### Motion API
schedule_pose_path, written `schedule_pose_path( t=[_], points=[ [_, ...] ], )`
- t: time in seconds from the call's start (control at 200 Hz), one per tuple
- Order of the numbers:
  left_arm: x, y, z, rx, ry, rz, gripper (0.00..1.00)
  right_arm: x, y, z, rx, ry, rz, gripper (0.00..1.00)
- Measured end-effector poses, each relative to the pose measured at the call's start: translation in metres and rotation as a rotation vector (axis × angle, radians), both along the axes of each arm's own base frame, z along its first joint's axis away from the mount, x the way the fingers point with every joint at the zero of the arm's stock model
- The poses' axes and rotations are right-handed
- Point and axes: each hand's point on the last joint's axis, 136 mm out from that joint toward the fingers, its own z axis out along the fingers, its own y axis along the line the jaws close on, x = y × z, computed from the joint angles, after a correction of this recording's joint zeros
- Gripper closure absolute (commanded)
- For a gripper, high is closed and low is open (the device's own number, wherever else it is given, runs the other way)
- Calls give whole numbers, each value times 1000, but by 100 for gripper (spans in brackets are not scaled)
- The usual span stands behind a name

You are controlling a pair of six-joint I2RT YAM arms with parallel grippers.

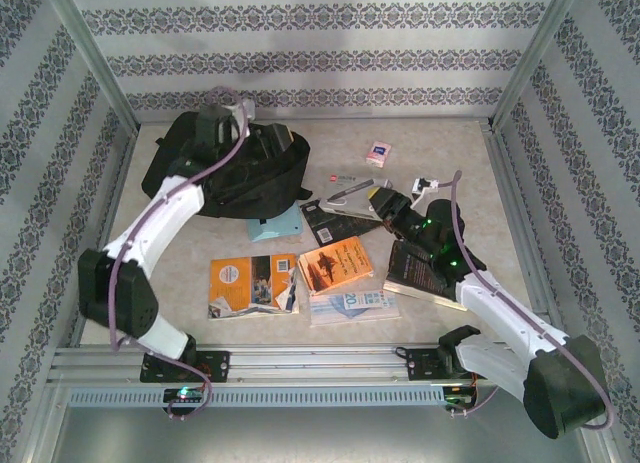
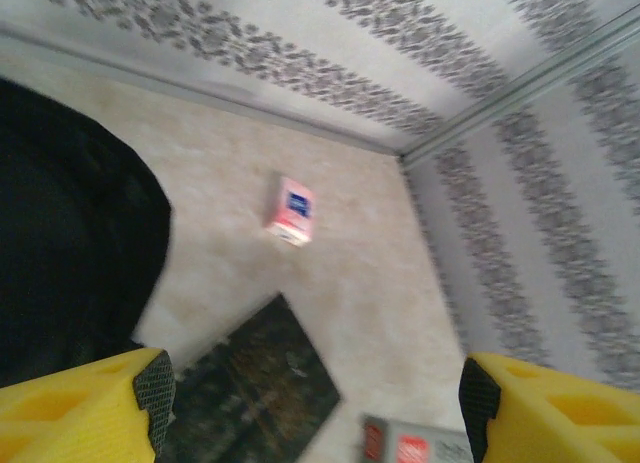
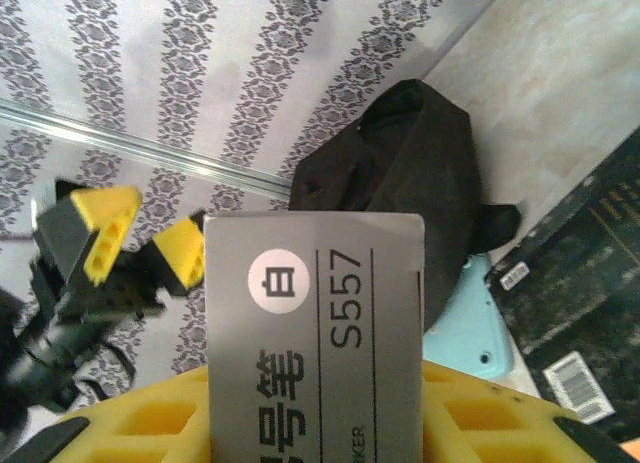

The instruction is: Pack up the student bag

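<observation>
The student bag, a black soft backpack, lies at the far left of the table and also shows in the left wrist view and the right wrist view. My left gripper hovers over the bag's right side, open, its yellow fingers wide apart with nothing between them. My right gripper stands mid-table, right of the bag, shut on a grey marker box printed "S557". The box points toward the bag.
A light blue flat item pokes out under the bag's near edge. On the table lie a pink box, a dark book, two orange books, a pale booklet and a dark book under the right arm.
</observation>
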Motion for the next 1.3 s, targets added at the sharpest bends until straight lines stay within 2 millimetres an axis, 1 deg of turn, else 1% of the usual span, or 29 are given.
schedule_pose_path(
  t=[0.07,0.135,0.15,0.22,0.315,0.4,0.475,0.6,0.66,0.73,0.784,0.884,0.999,1.069,1.149,1.239,1.299],
  points=[
    [15,0,-17,124,22,-25,23,-2,-4,-4,-24,4,-3,61],
    [24,-2,-42,231,67,-61,23,-3,-8,-7,-42,8,-5,61],
    [26,-2,-51,260,83,-72,23,-4,-9,-7,-47,9,-6,61],
    [31,-4,-80,344,146,-111,25,-6,-13,-9,-64,10,-7,61],
    [33,-1,-117,429,233,-149,28,-9,-17,-10,-81,5,-9,61],
    [31,3,-139,472,288,-170,30,-12,-19,-10,-89,-2,-2,61],
    [30,5,-149,495,313,-179,34,-15,-19,-11,-97,-2,5,61],
    [31,6,-155,510,326,-183,42,-18,-19,-18,-103,12,17,61],
    [30,6,-157,512,330,-184,44,-20,-19,-22,-107,21,19,61],
    [31,6,-157,515,332,-183,45,-21,-18,-27,-109,30,26,61],
    [31,6,-157,515,332,-183,43,-22,-18,-28,-109,35,32,61],
    [32,6,-158,509,326,-177,35,-23,-17,-29,-111,33,37,61],
    [29,7,-161,486,321,-156,33,-24,-17,-32,-116,38,39,60],
    [28,8,-156,456,308,-134,32,-24,-17,-35,-120,43,41,60],
    [29,11,-142,411,283,-106,33,-25,-17,-37,-121,44,41,60],
    [37,16,-125,367,246,-69,33,-25,-18,-40,-122,47,42,60],
    [42,18,-119,349,230,-55,35,-26,-17,-41,-122,49,45,60]
  ],
)
